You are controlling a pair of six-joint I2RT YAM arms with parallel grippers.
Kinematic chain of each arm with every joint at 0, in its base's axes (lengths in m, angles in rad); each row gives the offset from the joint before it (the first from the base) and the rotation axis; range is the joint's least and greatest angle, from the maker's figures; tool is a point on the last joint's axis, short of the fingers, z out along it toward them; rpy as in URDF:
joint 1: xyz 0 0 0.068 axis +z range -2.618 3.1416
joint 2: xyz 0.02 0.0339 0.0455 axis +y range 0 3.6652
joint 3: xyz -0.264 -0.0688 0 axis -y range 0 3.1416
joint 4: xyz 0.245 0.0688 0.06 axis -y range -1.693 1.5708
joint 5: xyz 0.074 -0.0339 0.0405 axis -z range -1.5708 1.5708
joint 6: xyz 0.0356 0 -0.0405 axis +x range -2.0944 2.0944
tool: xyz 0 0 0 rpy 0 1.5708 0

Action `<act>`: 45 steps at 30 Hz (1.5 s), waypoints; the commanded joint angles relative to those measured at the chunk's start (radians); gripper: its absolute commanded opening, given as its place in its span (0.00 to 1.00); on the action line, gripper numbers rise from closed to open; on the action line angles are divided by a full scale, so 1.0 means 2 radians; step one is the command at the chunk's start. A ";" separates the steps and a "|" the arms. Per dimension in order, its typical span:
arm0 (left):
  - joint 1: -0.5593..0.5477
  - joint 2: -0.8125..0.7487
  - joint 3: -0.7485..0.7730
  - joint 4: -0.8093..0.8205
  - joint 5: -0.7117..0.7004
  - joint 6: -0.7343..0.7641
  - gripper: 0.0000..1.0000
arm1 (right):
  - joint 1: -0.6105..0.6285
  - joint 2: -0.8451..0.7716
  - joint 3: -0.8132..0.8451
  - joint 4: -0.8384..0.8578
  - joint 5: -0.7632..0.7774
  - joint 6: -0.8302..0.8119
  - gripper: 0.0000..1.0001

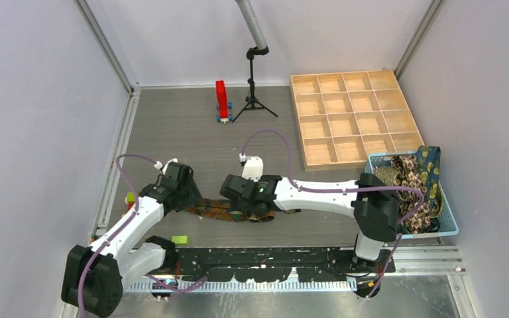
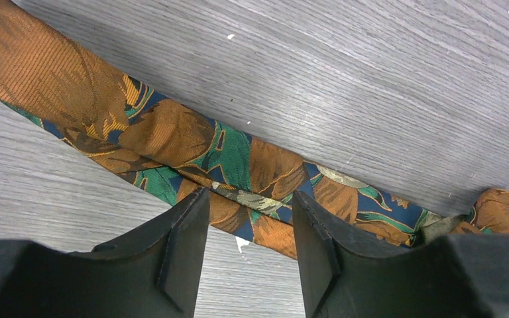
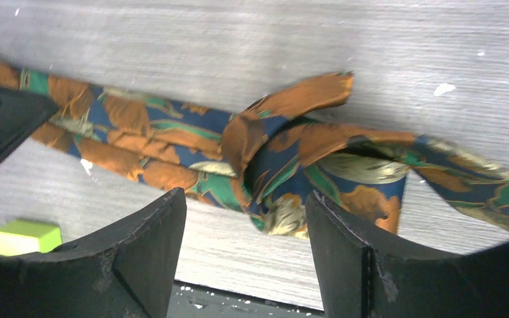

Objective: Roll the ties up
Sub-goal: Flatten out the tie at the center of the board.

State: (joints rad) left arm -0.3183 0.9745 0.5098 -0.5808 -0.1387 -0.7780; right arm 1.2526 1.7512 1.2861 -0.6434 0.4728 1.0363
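Observation:
One tie [image 1: 216,211], orange, teal and navy patterned, lies stretched across the table near the front edge. In the left wrist view the tie [image 2: 172,132] runs flat and diagonal just past my left gripper [image 2: 250,205], whose fingers stand apart over its near edge without clamping it. My right gripper [image 3: 245,202] is open just in front of a loose, crumpled fold of the tie [image 3: 291,146], and nothing sits between its fingers. From above, the left gripper [image 1: 189,197] and right gripper [image 1: 252,207] stand at the two ends of the visible stretch. More ties [image 1: 411,179] are heaped in the basket.
A light blue basket [image 1: 431,235] sits at the right front. Behind it lies a wooden compartment tray [image 1: 295,119]. A red block stand [image 1: 221,99] and a black tripod [image 1: 253,99] are at the back. A small green block [image 3: 23,236] lies near the front rail.

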 commanded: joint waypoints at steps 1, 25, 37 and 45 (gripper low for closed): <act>0.002 0.007 -0.005 0.029 -0.006 0.000 0.50 | -0.025 -0.017 0.013 -0.046 0.006 0.046 0.71; 0.003 0.004 -0.016 0.042 0.001 0.010 0.47 | -0.066 0.132 0.103 -0.065 -0.016 0.033 0.16; 0.003 0.039 -0.007 0.046 0.008 0.014 0.46 | -0.094 -0.015 -0.002 -0.070 0.106 0.034 0.00; 0.003 0.048 -0.005 0.055 0.011 0.012 0.45 | -0.091 -0.158 -0.222 0.001 0.160 0.087 0.00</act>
State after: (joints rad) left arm -0.3183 1.0615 0.4850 -0.5106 -0.1268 -0.7624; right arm 1.0603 1.5402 1.0084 -0.7071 0.6876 1.1259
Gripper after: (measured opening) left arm 0.455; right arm 0.042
